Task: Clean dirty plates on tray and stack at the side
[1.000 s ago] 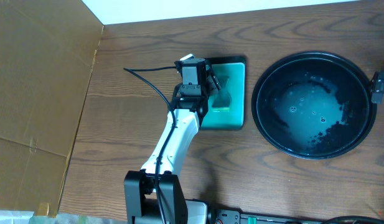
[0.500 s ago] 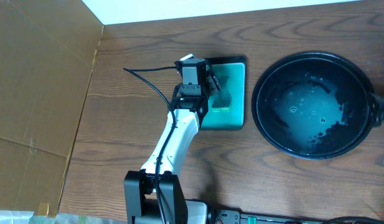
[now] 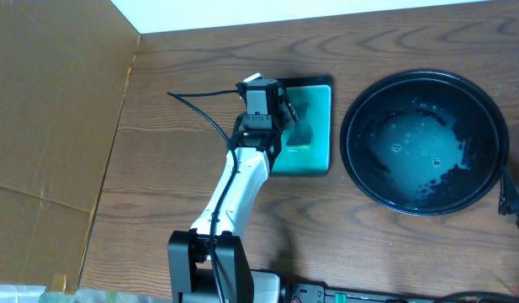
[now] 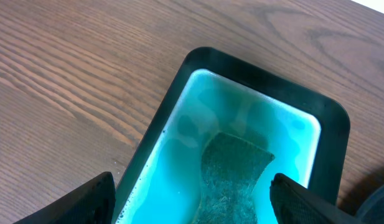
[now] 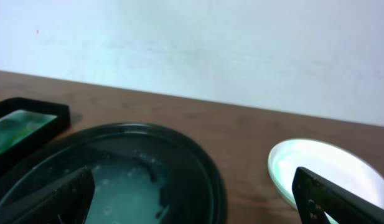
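Observation:
The black tray [image 3: 346,139] sits right of centre and holds soapy water and no plates; it also shows in the right wrist view [image 5: 207,171]. A pale mint-green plate [image 5: 316,165] lies on the table to the tray's right, seen only in the right wrist view. I cannot tell whether other plates lie under it. My right gripper [image 5: 195,208] is open and empty, low above the table between tray and plate; it shows at the overhead view's right edge [image 3: 511,198]. My left gripper [image 4: 195,202] is open above the sponge [image 4: 232,171], not touching it.
The small teal-lined sponge tray [image 3: 322,126] lies left of the black tray, with the left arm over it; it also shows in the left wrist view [image 4: 179,124]. A cardboard sheet [image 3: 49,126] covers the table's left side. A white wall [image 5: 192,43] stands behind.
My right gripper has moved down the right edge of the overhead view, from beside the tray's upper right to its lower right. The left arm has not moved.

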Controlling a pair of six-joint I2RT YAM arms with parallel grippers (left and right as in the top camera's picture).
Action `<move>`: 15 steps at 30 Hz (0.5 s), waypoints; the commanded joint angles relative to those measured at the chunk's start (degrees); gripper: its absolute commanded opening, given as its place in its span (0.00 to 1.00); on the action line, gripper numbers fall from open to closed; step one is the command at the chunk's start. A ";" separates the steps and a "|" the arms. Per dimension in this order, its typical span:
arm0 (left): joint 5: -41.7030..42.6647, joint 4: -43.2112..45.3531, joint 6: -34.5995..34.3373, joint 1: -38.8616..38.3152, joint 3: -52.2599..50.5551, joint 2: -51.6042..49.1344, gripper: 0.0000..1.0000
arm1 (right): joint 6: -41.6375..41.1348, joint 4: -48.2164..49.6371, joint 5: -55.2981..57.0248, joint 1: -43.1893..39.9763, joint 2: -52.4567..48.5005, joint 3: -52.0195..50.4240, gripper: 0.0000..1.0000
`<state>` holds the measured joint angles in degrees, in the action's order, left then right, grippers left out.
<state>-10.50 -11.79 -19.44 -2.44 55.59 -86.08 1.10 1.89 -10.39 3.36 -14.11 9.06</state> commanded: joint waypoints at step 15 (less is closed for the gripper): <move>-0.70 0.04 0.33 0.13 -0.50 -0.02 0.80 | 1.55 -1.95 6.54 0.39 13.75 -8.76 0.99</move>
<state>-10.50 -11.75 -19.44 -2.44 55.59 -86.08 2.00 1.74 -5.32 3.36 -2.26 0.38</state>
